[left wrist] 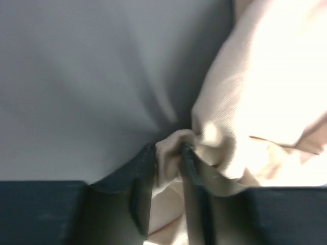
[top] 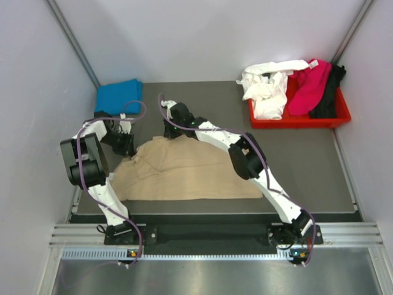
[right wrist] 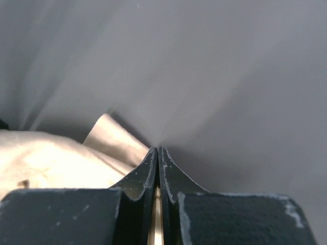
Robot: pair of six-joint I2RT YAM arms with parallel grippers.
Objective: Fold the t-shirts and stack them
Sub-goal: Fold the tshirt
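Observation:
A tan t-shirt [top: 184, 172] lies spread on the dark mat in the middle. My left gripper [top: 127, 147] is shut on a bunch of its cloth at the left edge; in the left wrist view the tan t-shirt [left wrist: 255, 102] is pinched between the fingers [left wrist: 191, 168]. My right gripper [top: 172, 130] is shut on the tan cloth at the shirt's far edge; in the right wrist view the tan t-shirt [right wrist: 61, 163] shows left of the fingers [right wrist: 145, 171]. A folded blue t-shirt [top: 116, 96] lies at the far left. White [top: 267, 89], magenta [top: 309, 86] and black [top: 328, 92] t-shirts lie in the red tray [top: 295, 120].
The red tray stands at the far right corner. Grey walls close in on the left, back and right. The mat's front edge runs just beyond the arm bases.

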